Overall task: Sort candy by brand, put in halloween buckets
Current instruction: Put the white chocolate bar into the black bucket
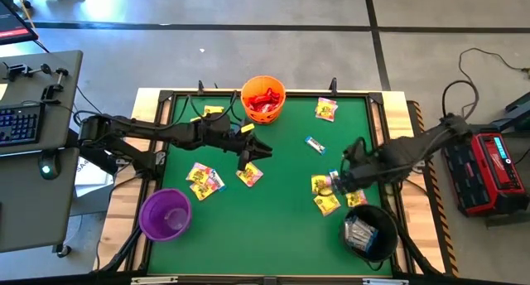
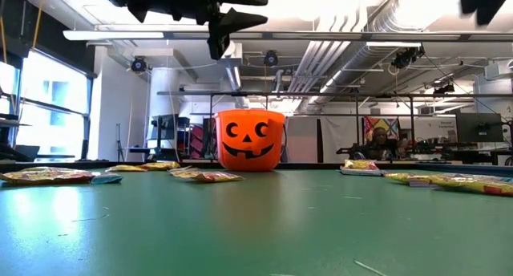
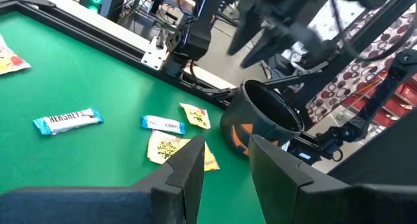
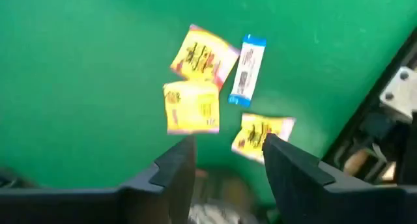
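Observation:
The orange bucket (image 1: pixel 263 99) at the table's far edge holds red candy. A purple bucket (image 1: pixel 166 213) stands near left. At near right, the black bucket (image 1: pixel 370 231) holds white-blue packets. Yellow candy (image 1: pixel 203 179) and white-blue candy (image 1: pixel 315 144) lie flat and scattered on the green mat. My left gripper (image 3: pixel 225 152) hangs open above the mat's middle, over a yellow packet (image 1: pixel 250 174), with nothing between its fingers. My right gripper (image 4: pixel 229 146) is open and points down beside the black bucket, above yellow packets (image 4: pixel 191 107) and one white-blue packet (image 4: pixel 247 70).
A raised black frame (image 1: pixel 377 119) borders the mat. More yellow packets lie at the far right (image 1: pixel 325 109) and far left (image 1: pixel 214 111). A desk with a keyboard (image 1: pixel 21 123) stands left of the table, a red case (image 1: pixel 493 165) right of it.

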Action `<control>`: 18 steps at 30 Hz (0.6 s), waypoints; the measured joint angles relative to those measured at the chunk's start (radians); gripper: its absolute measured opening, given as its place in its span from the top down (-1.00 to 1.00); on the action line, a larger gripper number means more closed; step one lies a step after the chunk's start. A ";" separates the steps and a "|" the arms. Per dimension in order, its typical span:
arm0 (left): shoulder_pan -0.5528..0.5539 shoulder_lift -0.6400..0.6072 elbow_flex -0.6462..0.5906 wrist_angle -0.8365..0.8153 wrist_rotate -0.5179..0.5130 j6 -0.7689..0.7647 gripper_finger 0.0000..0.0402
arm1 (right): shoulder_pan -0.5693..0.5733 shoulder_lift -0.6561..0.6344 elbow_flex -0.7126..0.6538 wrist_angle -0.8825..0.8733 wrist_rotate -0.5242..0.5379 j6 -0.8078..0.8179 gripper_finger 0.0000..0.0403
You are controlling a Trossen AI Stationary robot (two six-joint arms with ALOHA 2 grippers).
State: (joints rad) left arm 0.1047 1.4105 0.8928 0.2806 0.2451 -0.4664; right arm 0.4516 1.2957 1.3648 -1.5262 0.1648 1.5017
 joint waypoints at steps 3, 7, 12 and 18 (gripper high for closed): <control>0.000 0.000 0.000 0.000 -0.003 0.000 0.44 | -0.095 0.000 -0.094 0.084 -0.022 -0.043 0.17; 0.000 0.000 0.000 0.000 -0.003 0.000 0.44 | -0.217 0.000 -0.266 0.288 -0.101 -0.139 0.16; 0.000 0.000 0.000 0.000 -0.007 -0.003 0.44 | -0.334 0.001 -0.471 0.460 -0.132 -0.198 0.07; 0.000 0.000 0.000 0.000 -0.007 -0.002 0.44 | -0.413 0.001 -0.628 0.622 -0.120 -0.204 -0.12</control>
State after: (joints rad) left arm 0.1043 1.4105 0.8928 0.2802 0.2382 -0.4686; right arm 0.0389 1.2964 0.7366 -0.9039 0.0447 1.2972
